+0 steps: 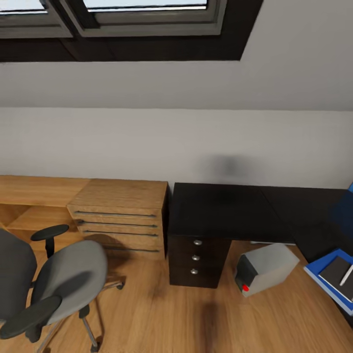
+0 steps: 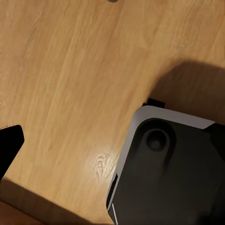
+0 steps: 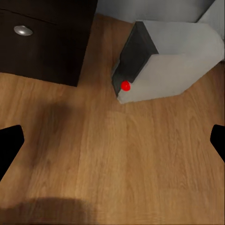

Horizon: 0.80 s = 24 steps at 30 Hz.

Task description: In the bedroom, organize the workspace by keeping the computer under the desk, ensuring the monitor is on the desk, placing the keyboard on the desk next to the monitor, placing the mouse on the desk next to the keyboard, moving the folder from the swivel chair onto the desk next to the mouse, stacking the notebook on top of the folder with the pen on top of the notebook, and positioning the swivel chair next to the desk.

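computer (image 1: 264, 268): on floor under desk (image 1: 220, 208), beside drawer unit
folder (image 1: 327, 274): right edge, notebook (image 1: 337, 271) and pen (image 1: 346, 275) stacked on it
swivel chair (image 1: 54, 279): left, apart from desk
right hand (image 3: 112, 143): spread wide, empty
left hand: can't tell

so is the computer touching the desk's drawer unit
Apart. In the right wrist view, a strip of bare wooden floor runs between the computer and the drawer unit; the head view shows the same gap.

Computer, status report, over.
Right hand open, empty, above floor. Computer on floor, partly out from under desk, beside its drawers. Swivel chair off left, apart.
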### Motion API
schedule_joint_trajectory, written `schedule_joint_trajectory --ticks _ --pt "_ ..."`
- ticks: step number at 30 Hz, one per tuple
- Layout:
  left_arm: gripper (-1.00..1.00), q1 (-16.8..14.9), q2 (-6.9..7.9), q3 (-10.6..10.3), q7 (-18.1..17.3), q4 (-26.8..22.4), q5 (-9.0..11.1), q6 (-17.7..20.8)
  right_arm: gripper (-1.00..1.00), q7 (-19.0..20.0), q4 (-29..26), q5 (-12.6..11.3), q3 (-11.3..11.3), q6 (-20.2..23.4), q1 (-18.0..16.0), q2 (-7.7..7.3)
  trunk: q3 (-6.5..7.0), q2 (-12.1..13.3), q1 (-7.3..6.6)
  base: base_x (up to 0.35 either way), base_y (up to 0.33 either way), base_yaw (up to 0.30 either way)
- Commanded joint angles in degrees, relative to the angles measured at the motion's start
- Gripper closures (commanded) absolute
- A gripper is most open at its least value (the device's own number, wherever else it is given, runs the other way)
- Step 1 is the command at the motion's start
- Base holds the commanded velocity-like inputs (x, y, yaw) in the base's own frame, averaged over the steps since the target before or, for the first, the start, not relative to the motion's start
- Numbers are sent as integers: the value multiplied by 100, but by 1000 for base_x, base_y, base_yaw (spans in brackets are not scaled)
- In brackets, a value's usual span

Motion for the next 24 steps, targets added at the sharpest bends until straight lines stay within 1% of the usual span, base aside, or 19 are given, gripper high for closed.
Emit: schedule_joint_trajectory --ticks 1,4,7,10,13,16,17,18,21,22,24 --pt "-100 0 7 -49 41 -12 59 -19 -100 -53 0 6 54 -37 26 -12 -15 -11 3 0 0 251" --pt "-100 0 7 -49 37 -12 59 -21 -100 -58 0 -69 57 -189 114 -39 -29 -11 3 0 0 249" --pt "-100 0 7 -49 37 -12 59 -21 -100 -64 0 -124 63 -287 167 -28 -44 -11 3 0 0 245" --pt "-100 0 7 -49 38 -12 59 -21 -100 -100 -3 -158 78 -441 267 11 -58 -11 3 0 0 239" --pt "-100 0 7 -49 39 -10 59 -21 -100 -185 -3 -169 80 -574 347 107 -73 -11 3 0 0 234" --pt "-100 0 7 -49 38 -7 59 -21 -100 -303 -1 -168 80 -667 390 167 -89 -11 3 0 0 231" --pt "-100 0 7 -49 36 -3 59 -21 -100 -404 -1 -165 83 -733 414 192 -94 -11 3 0 0 227" --pt "-100 0 7 -49 34 30 60 -25 -100 -589 0 -159 87 -860 449 222 -99 -11 3 0 0 223" --pt "-100 0 7 -49 33 62 59 -34 -100 -689 0 -157 88 -972 471 237 -115 -11 3 0 0 219" --pt "-100 0 10 -49 32 76 59 -138 -100 -731 0 -156 89 -1058 484 252 -121 -11 3 0 0 213" --pt "-100 0 9 -49 32 91 62 -267 -100 -745 0 -156 89 -1082 487 256 -131 -11 3 0 0 212"
